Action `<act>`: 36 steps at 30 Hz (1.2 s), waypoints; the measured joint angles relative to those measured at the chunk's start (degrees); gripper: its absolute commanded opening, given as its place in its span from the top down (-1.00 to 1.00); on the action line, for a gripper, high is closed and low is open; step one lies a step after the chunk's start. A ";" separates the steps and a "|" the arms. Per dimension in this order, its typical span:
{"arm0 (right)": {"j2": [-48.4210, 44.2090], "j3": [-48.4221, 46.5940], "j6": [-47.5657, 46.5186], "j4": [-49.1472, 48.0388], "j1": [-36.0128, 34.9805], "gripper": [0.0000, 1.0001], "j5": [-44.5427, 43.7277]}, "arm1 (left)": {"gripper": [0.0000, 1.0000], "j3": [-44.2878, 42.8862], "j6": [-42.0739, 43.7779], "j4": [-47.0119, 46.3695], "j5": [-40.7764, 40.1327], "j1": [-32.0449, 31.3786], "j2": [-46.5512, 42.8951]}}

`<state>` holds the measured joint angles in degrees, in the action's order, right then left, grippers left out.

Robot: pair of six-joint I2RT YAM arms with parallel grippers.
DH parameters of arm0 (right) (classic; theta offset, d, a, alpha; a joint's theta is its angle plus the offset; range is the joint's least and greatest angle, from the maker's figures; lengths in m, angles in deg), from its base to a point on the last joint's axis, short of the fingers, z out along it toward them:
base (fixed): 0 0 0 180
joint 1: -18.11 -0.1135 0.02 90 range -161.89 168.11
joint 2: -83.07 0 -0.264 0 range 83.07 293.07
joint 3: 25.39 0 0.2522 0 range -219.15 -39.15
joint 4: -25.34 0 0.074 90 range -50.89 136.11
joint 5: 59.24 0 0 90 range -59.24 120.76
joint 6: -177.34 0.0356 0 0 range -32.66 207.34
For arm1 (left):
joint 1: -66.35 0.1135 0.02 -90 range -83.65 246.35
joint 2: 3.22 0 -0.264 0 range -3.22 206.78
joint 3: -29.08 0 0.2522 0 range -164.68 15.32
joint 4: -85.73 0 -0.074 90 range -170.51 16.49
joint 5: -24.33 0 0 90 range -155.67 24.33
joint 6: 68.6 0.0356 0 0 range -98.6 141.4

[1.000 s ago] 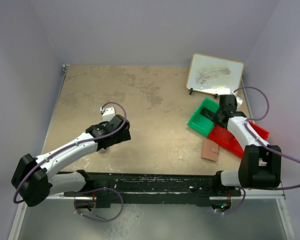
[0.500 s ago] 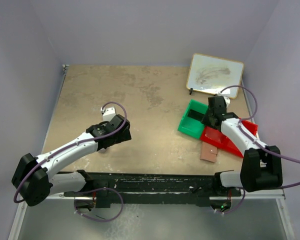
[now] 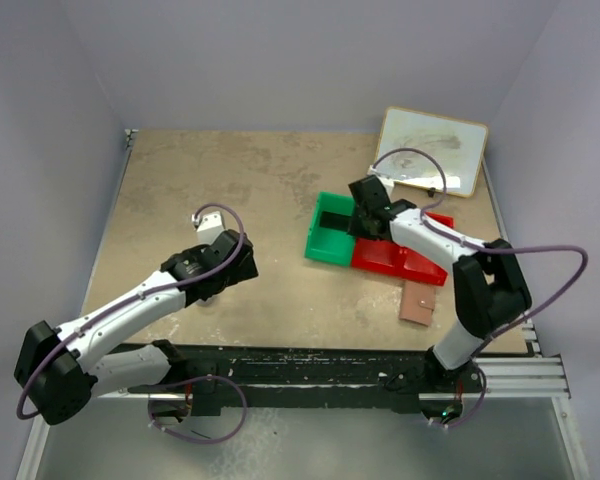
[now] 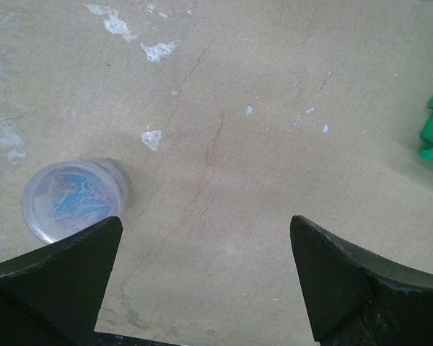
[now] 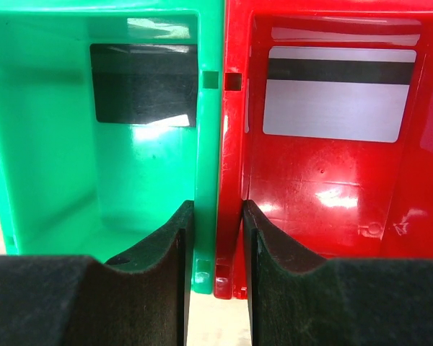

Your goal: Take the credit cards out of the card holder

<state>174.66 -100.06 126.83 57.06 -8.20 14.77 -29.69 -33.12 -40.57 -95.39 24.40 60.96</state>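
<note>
I have the right gripper (image 5: 215, 249) set down where the green bin (image 5: 58, 158) and the red bin (image 5: 325, 194) meet. One finger sits inside each bin. The jaws are narrow, and the two touching walls are pinched between them.

The bins stand on the right half of the table (image 3: 270, 175), about midway between the far and near edges, with the green one nearer the centre. A black credit card (image 5: 144, 83) lies in the green bin at the end away from my fingers. A white-grey credit card (image 5: 337, 94) with a black magnetic stripe lies at the same end of the red bin. More red plastic shows beyond the red bin toward the right edge, but I cannot tell whether it is a second bin.

The card holder (image 3: 418, 300) lies flat on the table near the near edge, on the right side. It is just beside the red plastic and clear of both grippers. From the top view I cannot tell whether any card is in it.

The left gripper (image 4: 206, 231) hangs over the left half of the table with its jaws wide and nothing between them. A clear round tub of paper clips (image 4: 72, 198) stands on the table just past one of its fingers. A framed whiteboard (image 3: 430, 150) leans at the far right corner.
</note>
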 measured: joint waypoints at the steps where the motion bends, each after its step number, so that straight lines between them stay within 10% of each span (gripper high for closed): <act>1: 1.68 -1.86 0.35 0.07 -1.20 0.50 0.02 | -0.94 0.00 -0.15 0.48 -0.55 0.00 -0.87; 23: 26.71 -33.42 1.81 3.56 -14.88 0.44 -0.76 | -0.94 8.44 -6.75 2.38 4.26 0.00 -13.25; 36: 25.33 -34.75 -0.07 6.75 -15.02 -0.16 0.50 | -0.94 12.74 -7.45 -6.14 6.95 0.00 -5.27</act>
<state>199.99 -134.81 126.76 63.81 -23.21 15.27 -16.95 -40.58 -46.71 -88.44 24.40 55.70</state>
